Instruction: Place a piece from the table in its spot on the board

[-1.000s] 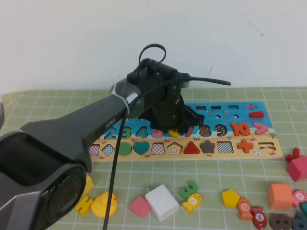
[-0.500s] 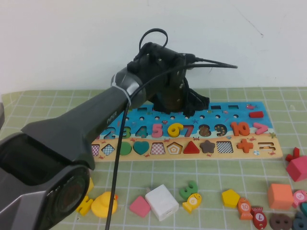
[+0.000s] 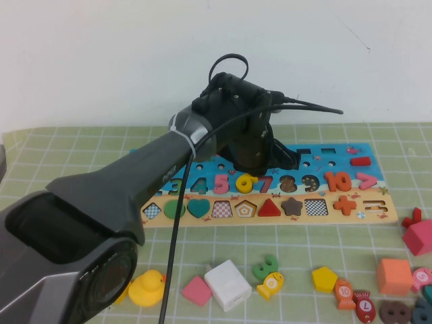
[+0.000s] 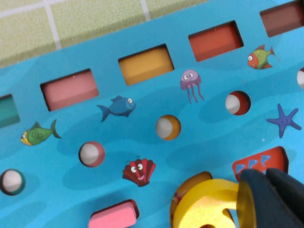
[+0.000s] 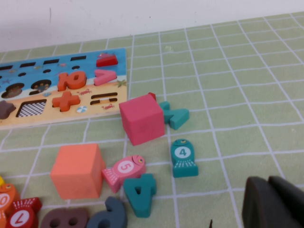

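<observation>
One piece (image 3: 246, 182), askew over its slot in the board (image 3: 378, 212), lay at 6 o'clock beneath the clenched, empty left gripper (image 3: 260, 158); right gripper (image 5: 275, 202) parked, state unclear.

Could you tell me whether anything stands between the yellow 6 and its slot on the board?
Nothing visible does. The yellow 6 lies askew over its slot in the board's number row between the 5 and 7. The left claw, shut, hangs just above it. The right claw is over the table, apart.

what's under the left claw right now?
The yellow 6 askew over its place on the board, with the shut left claw just above its edge. The arm hides the board's 1 and 2. The right claw is parked near the loose blocks.
</observation>
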Robot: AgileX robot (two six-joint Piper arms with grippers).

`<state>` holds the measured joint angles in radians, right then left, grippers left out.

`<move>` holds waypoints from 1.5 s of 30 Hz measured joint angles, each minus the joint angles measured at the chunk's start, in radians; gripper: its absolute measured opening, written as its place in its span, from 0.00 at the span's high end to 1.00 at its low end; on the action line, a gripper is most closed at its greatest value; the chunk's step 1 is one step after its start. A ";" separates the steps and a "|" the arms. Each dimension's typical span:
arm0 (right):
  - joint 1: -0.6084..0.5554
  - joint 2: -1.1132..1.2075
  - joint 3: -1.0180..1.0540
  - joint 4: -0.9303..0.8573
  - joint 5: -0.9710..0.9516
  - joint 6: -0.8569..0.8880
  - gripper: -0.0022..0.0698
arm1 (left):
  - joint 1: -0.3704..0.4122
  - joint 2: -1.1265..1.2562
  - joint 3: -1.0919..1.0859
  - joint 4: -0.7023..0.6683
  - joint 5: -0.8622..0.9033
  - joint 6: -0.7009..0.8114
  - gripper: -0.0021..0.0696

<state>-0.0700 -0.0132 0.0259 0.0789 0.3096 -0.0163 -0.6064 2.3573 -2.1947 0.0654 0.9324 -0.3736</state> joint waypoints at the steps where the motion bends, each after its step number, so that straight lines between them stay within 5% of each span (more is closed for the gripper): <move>1: 0.000 0.000 0.000 0.000 0.000 0.000 0.97 | 0.000 0.000 0.000 -0.002 0.002 0.000 0.97; 45: 0.000 0.000 0.000 0.000 0.000 0.000 0.97 | 0.025 0.030 -0.008 -0.051 0.001 0.027 0.97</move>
<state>-0.0700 -0.0132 0.0259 0.0789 0.3096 -0.0163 -0.5814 2.3877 -2.2030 0.0149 0.9329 -0.3464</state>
